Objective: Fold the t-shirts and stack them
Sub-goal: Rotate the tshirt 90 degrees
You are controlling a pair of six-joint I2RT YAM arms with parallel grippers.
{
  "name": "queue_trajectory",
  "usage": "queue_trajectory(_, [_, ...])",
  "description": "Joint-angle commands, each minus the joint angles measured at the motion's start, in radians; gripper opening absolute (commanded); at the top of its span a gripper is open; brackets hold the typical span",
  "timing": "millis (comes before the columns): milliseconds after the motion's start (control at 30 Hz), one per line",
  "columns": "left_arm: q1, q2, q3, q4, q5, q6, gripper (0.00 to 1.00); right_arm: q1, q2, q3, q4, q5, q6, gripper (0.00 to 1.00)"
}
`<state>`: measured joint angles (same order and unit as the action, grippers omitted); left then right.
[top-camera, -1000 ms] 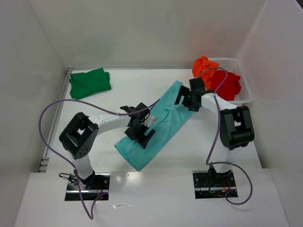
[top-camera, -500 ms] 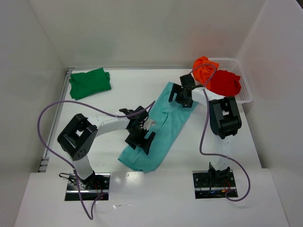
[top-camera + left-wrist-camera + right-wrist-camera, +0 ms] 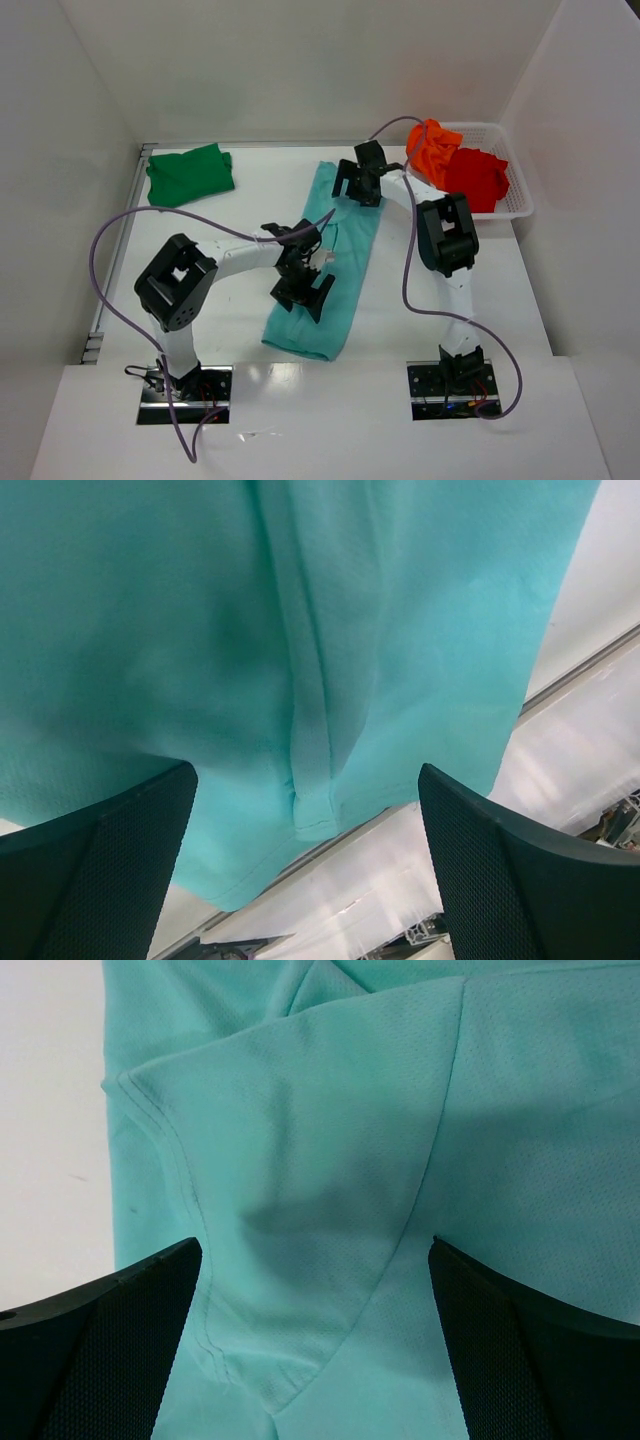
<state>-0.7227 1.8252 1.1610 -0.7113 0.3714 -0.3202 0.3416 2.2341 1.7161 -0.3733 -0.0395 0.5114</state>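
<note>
— As it lies in the middle of the table (image 3: pixel 250 200), how does the light teal t-shirt (image 3: pixel 312 335) look?

— A long narrow strip, sleeve folded inward, seam running lengthwise. The left gripper (image 3: pixel 303 292) and the right gripper (image 3: pixel 357 185) are over it, fingers spread wide, clasping nothing.

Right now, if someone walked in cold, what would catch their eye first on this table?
The light teal t-shirt, a long folded strip down the middle of the table, with the open left gripper over its near half and the open right gripper at its far end. Next, the orange t-shirt and red t-shirt heaped in the white basket far right, and the dark green t-shirt folded far left.
</note>
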Motion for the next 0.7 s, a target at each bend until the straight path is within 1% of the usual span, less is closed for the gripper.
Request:
queue_trajectory(0, [-0.004,0.040,0.051,0.044,-0.009,0.009,0.99,0.033,0.074,0.117,-0.046,-0.033,0.004,1.00])
queue_trajectory(133, [-0.004,0.059,0.060,0.128,0.067,-0.014,0.99,0.042,0.111,0.172,-0.010,-0.118,0.015,1.00])
queue_trajectory(200, [-0.004,0.069,0.051,0.151,0.096,-0.026,0.99,0.051,0.134,0.207,0.001,-0.128,0.015,1.00])
queue_trajectory(367, [-0.004,0.069,0.051,0.161,0.068,-0.026,0.99,0.080,0.209,0.328,-0.029,-0.119,-0.007,1.00])
queue_trajectory(500, [-0.004,0.069,0.052,0.118,0.014,-0.037,0.99,0.080,0.315,0.526,-0.127,-0.050,-0.030,1.00])
queue_trajectory(533, [-0.004,0.060,0.052,0.105,0.003,-0.049,0.99,0.080,0.332,0.555,-0.159,-0.039,-0.039,1.00])
queue_trajectory(600, [-0.004,0.033,0.016,0.105,-0.006,-0.075,0.99,0.089,0.355,0.612,-0.168,-0.027,-0.048,1.00])
queue_trajectory(667, [-0.004,0.019,0.006,0.105,0.007,-0.094,0.99,0.089,0.374,0.625,-0.179,-0.017,-0.048,1.00])
